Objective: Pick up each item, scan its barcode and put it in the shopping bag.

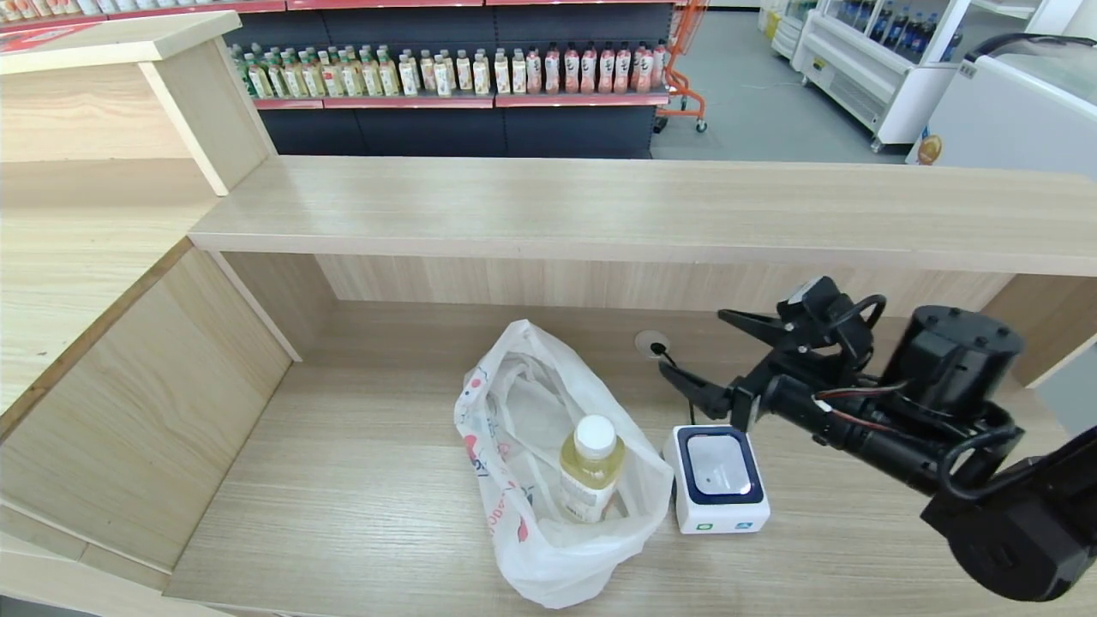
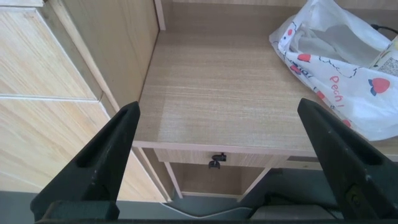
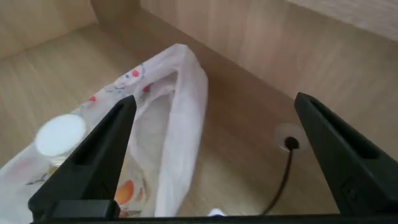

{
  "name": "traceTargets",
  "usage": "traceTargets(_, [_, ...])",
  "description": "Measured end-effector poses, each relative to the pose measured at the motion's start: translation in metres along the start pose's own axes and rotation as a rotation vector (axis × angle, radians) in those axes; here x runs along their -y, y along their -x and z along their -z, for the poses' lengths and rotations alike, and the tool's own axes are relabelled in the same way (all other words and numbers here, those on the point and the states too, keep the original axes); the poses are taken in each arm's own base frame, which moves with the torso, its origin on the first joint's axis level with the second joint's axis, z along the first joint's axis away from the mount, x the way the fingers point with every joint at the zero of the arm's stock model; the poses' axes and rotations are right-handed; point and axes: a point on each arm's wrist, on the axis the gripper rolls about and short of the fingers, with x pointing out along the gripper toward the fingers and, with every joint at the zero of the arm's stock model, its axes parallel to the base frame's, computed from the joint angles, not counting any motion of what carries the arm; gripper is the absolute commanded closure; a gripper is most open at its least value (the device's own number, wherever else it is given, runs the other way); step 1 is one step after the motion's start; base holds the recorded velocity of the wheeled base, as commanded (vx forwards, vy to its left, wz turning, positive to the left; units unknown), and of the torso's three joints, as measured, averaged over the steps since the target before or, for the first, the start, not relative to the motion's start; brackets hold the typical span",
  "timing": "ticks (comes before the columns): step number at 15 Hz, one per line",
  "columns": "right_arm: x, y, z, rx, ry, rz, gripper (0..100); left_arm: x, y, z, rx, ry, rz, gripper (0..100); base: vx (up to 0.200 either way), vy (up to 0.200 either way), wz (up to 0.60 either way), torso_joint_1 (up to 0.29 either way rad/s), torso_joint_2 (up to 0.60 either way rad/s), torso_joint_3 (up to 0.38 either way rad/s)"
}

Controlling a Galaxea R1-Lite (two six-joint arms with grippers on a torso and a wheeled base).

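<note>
1. I read the drink bottle (image 1: 590,467), yellowish with a white cap, as standing upright inside the white plastic shopping bag (image 1: 548,557).
2. The bag sits open on the wooden counter (image 1: 343,514), with the barcode scanner (image 1: 718,478) just beside it on the robot's right.
3. My right gripper (image 1: 694,343) hangs above the counter behind the scanner, jaws wide apart with nothing between them. The bottle is outside them, nearer the robot and to its left.
4. A cable port (image 1: 653,344) lies near the right gripper.
5. My left gripper (image 2: 219,107) is over the counter's front edge, jaws apart and empty, with the bag farther off.
</note>
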Motion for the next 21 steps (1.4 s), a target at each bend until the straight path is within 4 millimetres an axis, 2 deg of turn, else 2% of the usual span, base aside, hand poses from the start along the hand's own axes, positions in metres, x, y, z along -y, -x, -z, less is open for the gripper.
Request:
traceTargets(2, [0.010,0.029,-0.005,-0.065,-0.014,0.078,0,0.000,0.000,0.000,0.000,0.001,0.000,0,0.000,-0.200,0.00,-0.002,0.00,0.005])
traceTargets(5, [0.023,0.083,0.001,-0.163,-0.047,0.213,0,0.000,0.000,0.000,0.000,0.001,0.000,0,0.000,-0.200,0.00,0.002,0.00,0.006])
traceTargets(7, [0.032,0.107,0.005,-0.202,-0.072,0.305,0,0.000,0.000,0.000,0.000,0.001,-0.001,0,0.000,-0.200,0.00,0.007,0.00,0.007])
traceTargets(11, [0.032,0.132,0.012,-0.296,-0.168,0.369,0,0.000,0.000,0.000,0.000,0.005,0.000,0,0.000,-0.050,0.00,0.001,0.00,0.003])
traceTargets(15, [0.022,0.147,0.011,-0.360,-0.248,0.371,0,0.000,0.000,0.000,0.000,0.006,-0.001,0,-0.200,0.000,0.00,0.005,0.01,-0.001])
traceTargets(19, [0.019,0.154,0.004,-0.344,-0.247,0.392,0,0.000,0.000,0.000,0.000,0.004,-0.001,0,-0.200,0.000,0.00,-0.011,0.00,0.005])
traceTargets(21, [0.022,0.158,0.006,-0.357,-0.246,0.442,0,0.000,0.000,0.000,0.000,0.004,0.000,0,0.000,0.000,0.00,0.000,0.00,0.000])
